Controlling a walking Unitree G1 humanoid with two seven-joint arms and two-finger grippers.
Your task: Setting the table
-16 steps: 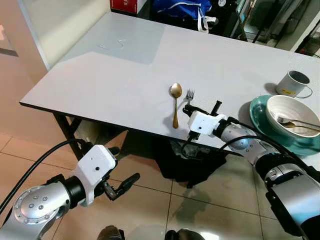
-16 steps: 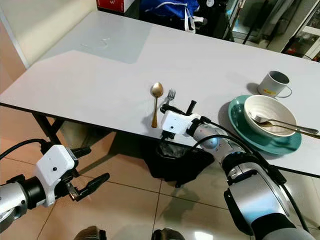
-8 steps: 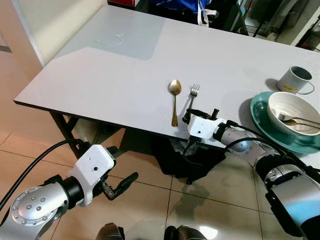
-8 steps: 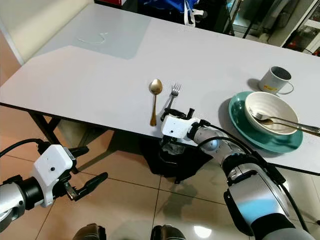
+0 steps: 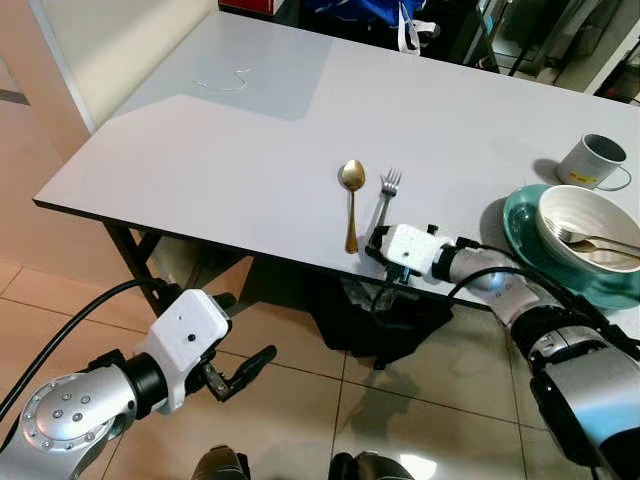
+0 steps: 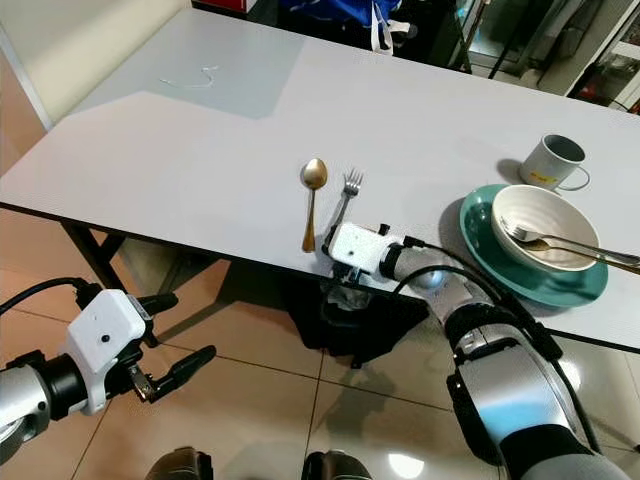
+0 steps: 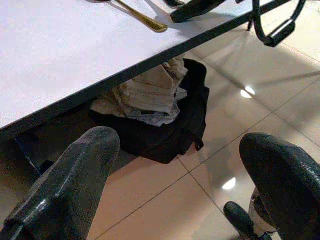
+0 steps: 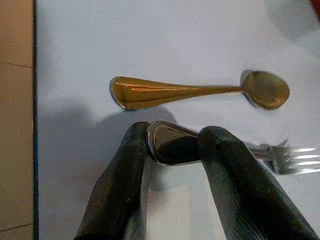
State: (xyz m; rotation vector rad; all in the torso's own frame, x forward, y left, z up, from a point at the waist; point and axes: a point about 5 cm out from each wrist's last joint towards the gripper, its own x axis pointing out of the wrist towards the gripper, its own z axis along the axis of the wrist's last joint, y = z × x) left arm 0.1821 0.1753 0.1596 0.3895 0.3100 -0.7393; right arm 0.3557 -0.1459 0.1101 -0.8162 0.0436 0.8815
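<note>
The right gripper (image 8: 172,150) lies at the table's near edge with its two fingers (image 8: 120,185) parted at the handle end of the fork (image 5: 384,200). The fork lies flat on the table (image 5: 230,150), tines pointing away from the robot, just beside the gold spoon (image 5: 351,200), which lies parallel on its left without touching it. To the right, well apart, a white bowl (image 5: 585,230) holding cutlery sits on a teal plate (image 5: 520,235), with a white mug (image 5: 592,162) behind it. The left gripper (image 5: 240,368) hangs below table height over the tiled floor (image 5: 300,420), fingers (image 7: 75,185) spread. Under the table lies a dark bag (image 7: 165,135) with folded cloth.
</note>
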